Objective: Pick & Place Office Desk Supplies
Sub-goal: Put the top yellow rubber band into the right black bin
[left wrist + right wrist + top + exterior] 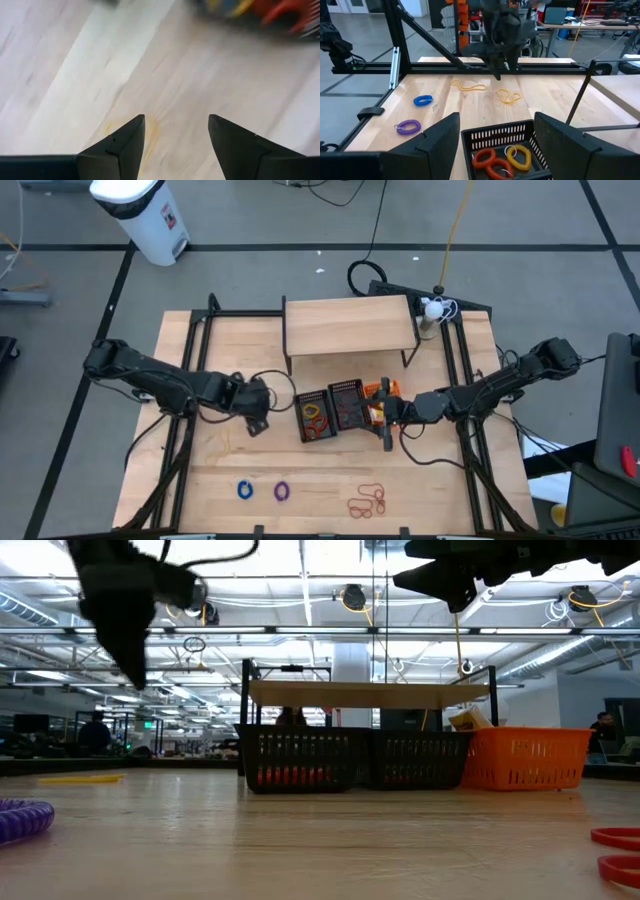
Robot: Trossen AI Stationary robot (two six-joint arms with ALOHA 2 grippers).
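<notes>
Small supplies lie loose on the wooden table: a blue ring, a purple ring and red elastic loops near the near edge. Two yellow elastic loops lie by my left gripper. My left gripper hangs open above bare wood, a faint yellow loop under it. My right gripper is open, hovering beside a black basket that holds orange and yellow coils.
Two black baskets and an orange basket stand in a row at mid-table, in front of a low wooden shelf. Black frame rails run along both table sides. Bare wood lies between the baskets and the near edge.
</notes>
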